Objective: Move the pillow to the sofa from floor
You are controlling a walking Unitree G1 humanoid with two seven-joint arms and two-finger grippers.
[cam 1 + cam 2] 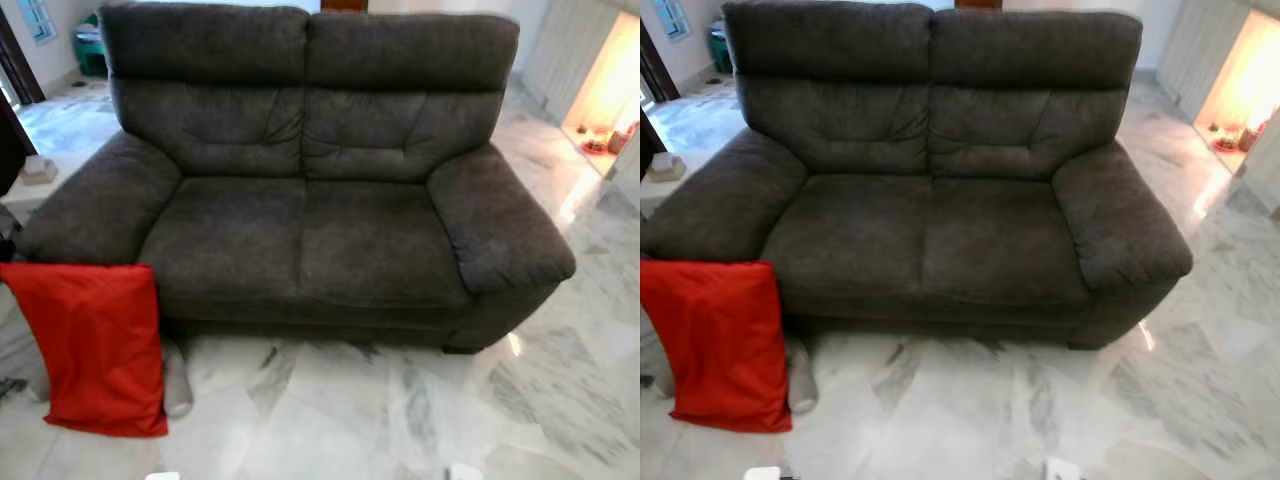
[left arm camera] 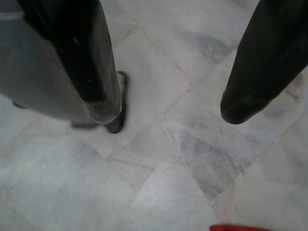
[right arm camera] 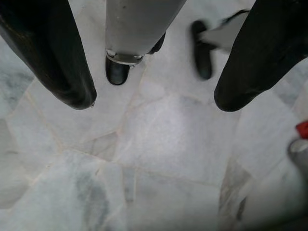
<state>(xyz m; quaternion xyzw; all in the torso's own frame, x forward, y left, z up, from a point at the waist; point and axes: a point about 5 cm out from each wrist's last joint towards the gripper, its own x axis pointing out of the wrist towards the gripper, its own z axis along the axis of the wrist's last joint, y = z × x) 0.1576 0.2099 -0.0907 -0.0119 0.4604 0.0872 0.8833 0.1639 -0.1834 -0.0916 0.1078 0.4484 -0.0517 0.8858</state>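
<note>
Left tool [image 2: 168,108] and right tool [image 3: 154,103], fingers spread, hanging downward.

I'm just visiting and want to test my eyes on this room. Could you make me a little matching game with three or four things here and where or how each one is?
Things:
1. pillow
2. sofa
3. floor
4. left gripper

Descriptions:
A. pale marble tiles with grey veins
B. red, standing on the floor, leaning against the sofa's front at its armrest
C. open, hanging above bare tiles, holding nothing
D. dark grey, two seats, nothing lying on its cushions

Pairs: 1-B, 2-D, 3-A, 4-C
</note>
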